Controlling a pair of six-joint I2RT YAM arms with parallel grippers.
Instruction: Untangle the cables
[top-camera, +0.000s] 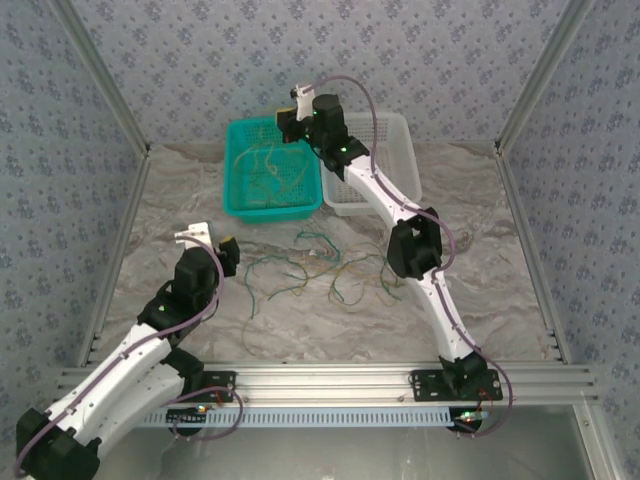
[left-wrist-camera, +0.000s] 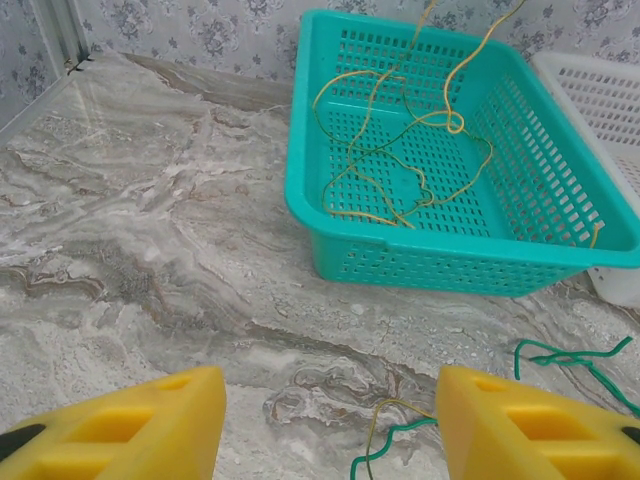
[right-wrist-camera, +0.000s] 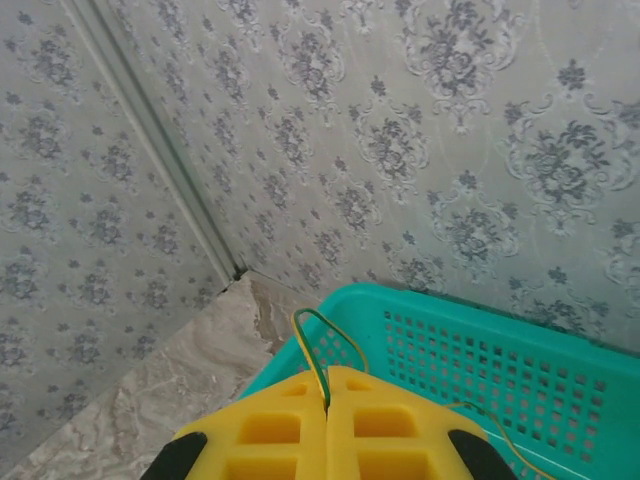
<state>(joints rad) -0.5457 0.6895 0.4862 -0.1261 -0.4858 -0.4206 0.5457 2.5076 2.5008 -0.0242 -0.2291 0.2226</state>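
While clamping a yellow cable (right-wrist-camera: 316, 345) in the right gripper (right-wrist-camera: 327, 385) over the twelve o'clock basket (right-wrist-camera: 520, 315), left gripper (left-wrist-camera: 330, 405) half-open, empty, risks lifting snagged loops (left-wrist-camera: 400, 190).

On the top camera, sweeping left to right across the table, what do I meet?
Left gripper → teal basket → white basket. The loose cables on the table lie across the same width as both baskets, so they are left out.
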